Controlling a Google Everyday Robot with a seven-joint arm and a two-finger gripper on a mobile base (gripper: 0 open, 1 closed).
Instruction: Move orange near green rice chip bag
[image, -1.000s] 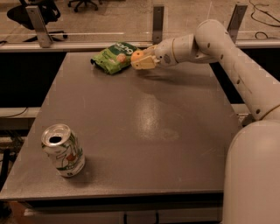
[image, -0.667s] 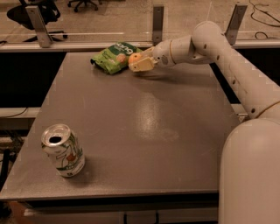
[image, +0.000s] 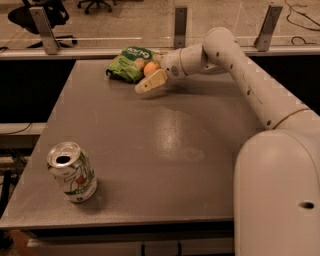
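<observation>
Orange-skinned, the orange sits upper centre of the frame, beside the open gripper and touching the green rice chip bag to its left. Lower left on the grey table stands a soda can.

White rounded arm bears tan joint rings, its beige tool at the table's far end.

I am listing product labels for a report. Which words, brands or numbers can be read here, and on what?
Green rice chip bag: white lettering, too blurred to read.
Soda can: printed marks, too blurred to read.
Gripper, beside the bag at the orange: no text seen.
</observation>
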